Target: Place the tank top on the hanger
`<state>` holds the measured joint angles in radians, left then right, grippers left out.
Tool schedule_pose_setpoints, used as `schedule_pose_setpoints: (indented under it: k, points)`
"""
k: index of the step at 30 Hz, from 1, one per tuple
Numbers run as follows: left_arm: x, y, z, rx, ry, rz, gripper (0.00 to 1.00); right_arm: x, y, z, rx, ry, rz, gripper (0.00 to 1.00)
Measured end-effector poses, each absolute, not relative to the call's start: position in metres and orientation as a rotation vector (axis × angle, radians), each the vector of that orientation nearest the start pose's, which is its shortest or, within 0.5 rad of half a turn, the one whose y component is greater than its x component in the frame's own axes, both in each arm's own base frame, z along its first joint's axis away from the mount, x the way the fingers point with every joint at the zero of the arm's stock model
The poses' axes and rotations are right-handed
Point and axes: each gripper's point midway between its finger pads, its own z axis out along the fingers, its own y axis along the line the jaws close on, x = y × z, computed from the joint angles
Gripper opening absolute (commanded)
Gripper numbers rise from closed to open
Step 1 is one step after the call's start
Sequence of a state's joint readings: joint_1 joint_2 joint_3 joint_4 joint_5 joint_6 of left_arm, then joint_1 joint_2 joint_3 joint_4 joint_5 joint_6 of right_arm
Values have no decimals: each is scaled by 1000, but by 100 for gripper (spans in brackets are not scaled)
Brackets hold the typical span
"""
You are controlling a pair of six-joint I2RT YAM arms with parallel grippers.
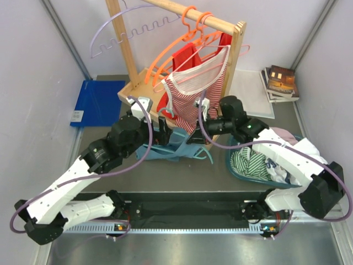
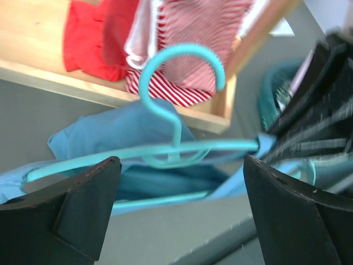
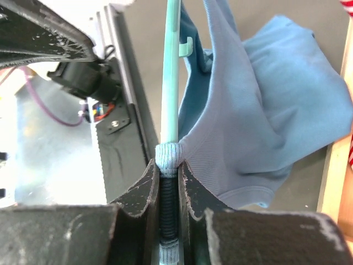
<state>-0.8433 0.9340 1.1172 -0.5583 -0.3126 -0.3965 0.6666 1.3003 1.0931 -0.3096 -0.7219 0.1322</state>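
Top external view shows, at the far left, a blue folder (image 1: 94, 102) lying flat on the table, and beside it a wooden rack (image 1: 129, 55) on which a red-and-white striped top (image 1: 196, 96) hangs. In front of the rack, the left gripper (image 2: 182, 163) has its fingers wide apart and grips nothing. The teal hanger (image 2: 182, 150) crosses the gap between them, its hook pointing toward the rack base. The dusty blue tank top (image 2: 105, 132) lies bunched under the hanger, with one strap around the hanger's end. On the right, the right gripper (image 3: 168, 176) is pressed together on that end, with strap and hanger between its fingers. Further right stands a teal basket (image 1: 234, 165) of clothes.
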Motion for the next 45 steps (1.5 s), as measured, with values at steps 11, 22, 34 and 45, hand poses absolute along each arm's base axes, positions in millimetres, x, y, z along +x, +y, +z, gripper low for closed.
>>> schedule_pose_setpoints:
  k: [11,22,34,45]
  points:
    - [195,-205,342,439,1947,-640,87,171,284,291,-1130,1837,1411,0]
    - [177,-219,357,629,1951,-740,82,136,269,322,-1237,1759,1530,0]
    - [152,-244,349,794,2028,-1026,61,126,264,323,-1269,1765,1556,0]
    - [135,-239,351,829,2060,-1197,50,127,264,336,-1282,1714,1569,0]
